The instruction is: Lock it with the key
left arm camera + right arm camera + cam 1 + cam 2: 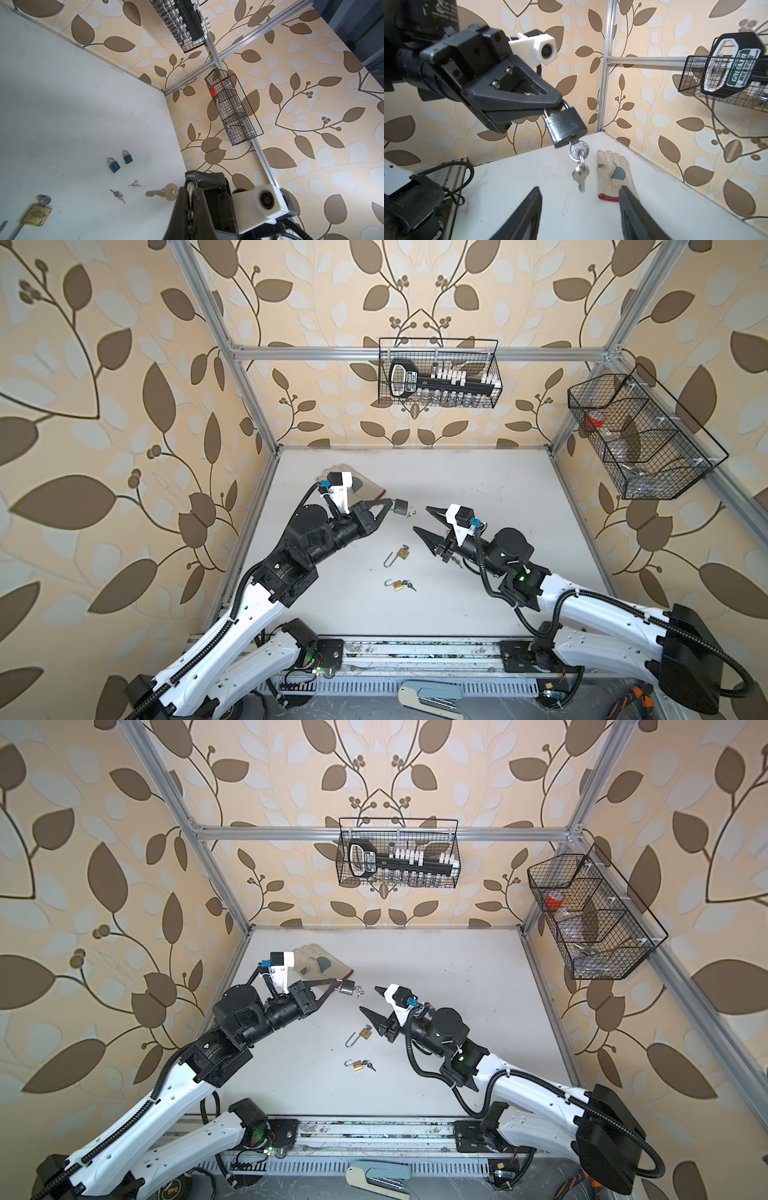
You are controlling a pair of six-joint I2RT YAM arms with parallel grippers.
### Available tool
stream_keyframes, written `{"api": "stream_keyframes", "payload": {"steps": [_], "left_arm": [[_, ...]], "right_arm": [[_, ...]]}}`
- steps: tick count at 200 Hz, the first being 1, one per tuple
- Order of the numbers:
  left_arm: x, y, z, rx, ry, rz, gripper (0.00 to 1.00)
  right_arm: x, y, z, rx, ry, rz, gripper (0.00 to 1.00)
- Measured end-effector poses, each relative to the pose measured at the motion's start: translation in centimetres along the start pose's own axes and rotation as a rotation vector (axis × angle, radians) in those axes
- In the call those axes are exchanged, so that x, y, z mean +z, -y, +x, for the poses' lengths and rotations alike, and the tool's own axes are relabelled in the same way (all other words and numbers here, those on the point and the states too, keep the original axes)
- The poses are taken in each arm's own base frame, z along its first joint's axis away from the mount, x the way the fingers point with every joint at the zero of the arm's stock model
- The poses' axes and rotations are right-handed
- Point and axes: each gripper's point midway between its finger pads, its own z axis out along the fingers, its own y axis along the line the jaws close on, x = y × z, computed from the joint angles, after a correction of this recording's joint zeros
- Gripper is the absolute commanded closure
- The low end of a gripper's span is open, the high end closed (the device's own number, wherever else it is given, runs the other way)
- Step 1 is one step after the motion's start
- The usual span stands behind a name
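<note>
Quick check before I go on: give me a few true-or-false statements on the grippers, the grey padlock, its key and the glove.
1. The left gripper holds the grey padlock by its shackle. True.
2. The right gripper is shut on the key. False: its jaws are open and clear of the key.
3. The key sits in the grey padlock's keyhole. True.
4. The glove lies in a wire basket. False: it lies on the table.

"GREENER" in white on a green label (737,69), on black holder (746,42), in wire basket (691,83)
</note>
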Motion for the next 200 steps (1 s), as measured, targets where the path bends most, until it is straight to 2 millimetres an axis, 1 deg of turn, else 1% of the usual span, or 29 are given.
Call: {"api": "stream_keyframes", "payload": {"steps": [28,44,66,80,126,148,160,200], "left_arm": [[0.0,0.0,0.0,0.0,0.001,0.002,1.0],[0.0,0.0,0.0,0.0,0.0,0.002,1.0],[0.0,0.1,0.0,0.0,0.001,0.003,1.0],[0.0,0.1,-0.1,0.001,0.002,0.005,1.0],[0.0,0.2,-0.1,0.002,0.004,0.007,1.0],[0.1,0.1,-0.1,0.002,0.003,0.007,1.0],[0.1,0.1,-0.1,0.002,0.001,0.005,1.0],[0.2,0.1,0.0,0.001,0.001,0.004,1.0]], "right_arm": [[0.6,0.6,0.3,0.014,0.0,0.045,0.38],[0.7,0.8,0.0,0.023,0.018,0.063,0.38],[0.9,0.5,-0.7,0.024,0.054,0.068,0.4],[1.1,0.3,-0.7,0.024,0.062,0.07,0.43],[1.9,0.4,0.0,0.029,0.048,0.078,0.56],[2.2,0.4,-0.1,0.03,0.051,0.078,0.6],[2.4,0.4,-0.2,0.032,0.054,0.076,0.64],[2.5,0.4,-0.3,0.037,0.056,0.073,0.71]]}}
